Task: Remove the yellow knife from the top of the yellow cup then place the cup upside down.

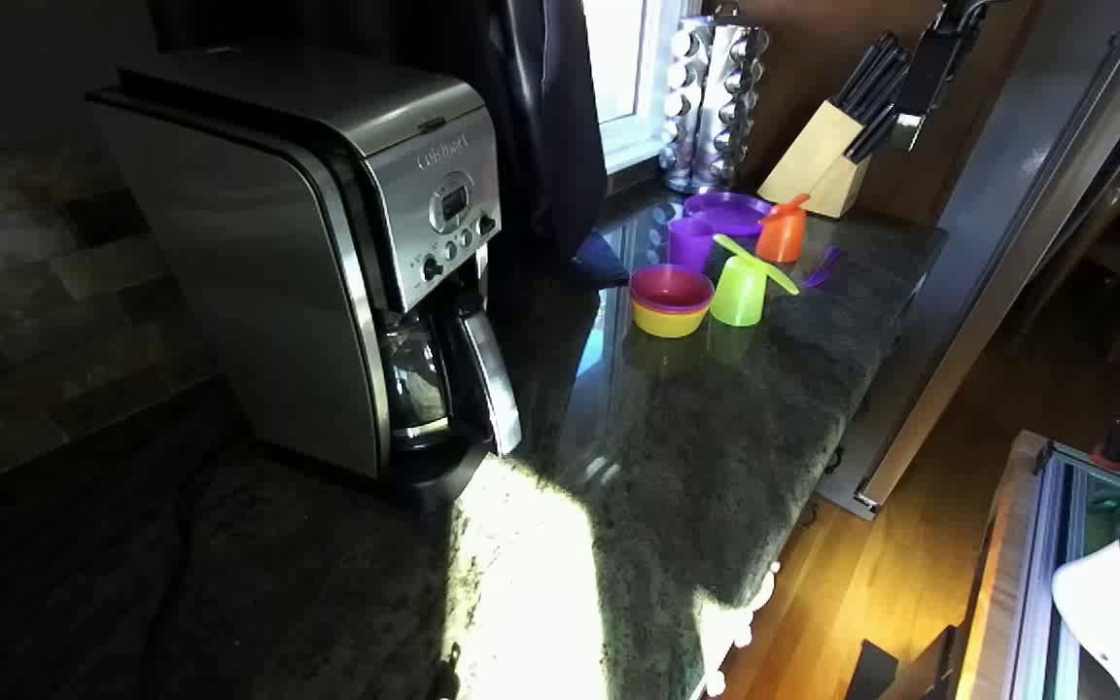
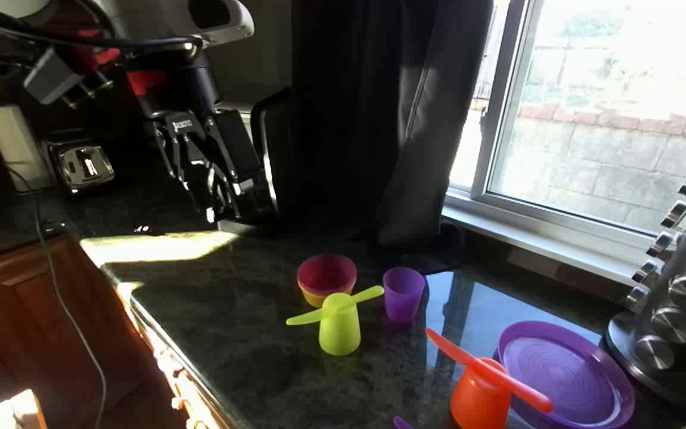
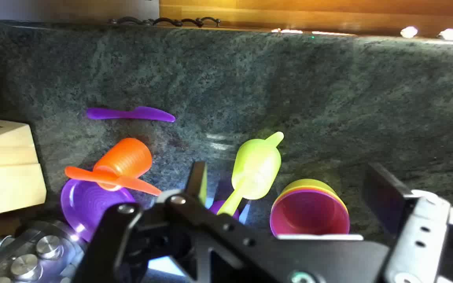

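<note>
The yellow cup (image 1: 738, 297) stands on the dark counter with its narrow closed end up and wide end down; it also shows in an exterior view (image 2: 340, 335) and the wrist view (image 3: 258, 163). The yellow knife (image 2: 368, 294) lies flat across the cup's top, both ends overhanging; it also shows in an exterior view (image 1: 779, 279) and the wrist view (image 3: 232, 199). My gripper (image 2: 227, 202) hangs above the counter, apart from the cup. In the wrist view its jaws (image 3: 291, 184) are wide apart with nothing held. A gripper link hides the knife's lower end there.
Stacked bowls (image 1: 669, 321) and a purple cup (image 2: 403, 295) stand close by the yellow cup. An orange cup (image 2: 479, 402) bears an orange knife. A purple plate (image 2: 563, 381), purple knife (image 3: 130, 114), spice rack (image 1: 713, 107), knife block (image 1: 818, 156) and coffee maker (image 1: 278, 243) stand around.
</note>
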